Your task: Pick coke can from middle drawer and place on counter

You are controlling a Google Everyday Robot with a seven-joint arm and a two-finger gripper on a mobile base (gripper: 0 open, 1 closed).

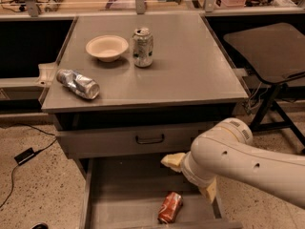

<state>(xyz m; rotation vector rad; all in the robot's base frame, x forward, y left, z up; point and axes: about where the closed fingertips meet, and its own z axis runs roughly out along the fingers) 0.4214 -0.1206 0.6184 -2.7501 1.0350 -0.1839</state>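
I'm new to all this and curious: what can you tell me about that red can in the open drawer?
The coke can is a small red-orange soda can with pale lettering and a silver end, metal by its look. It lies on its side on the flat floor of the open middle drawer, near the front, apart from the walls. Only the floor touches it; the gripper hangs above it, not holding it.

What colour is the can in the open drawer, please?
Red-orange can, camera view; gripper hovers over the drawer.
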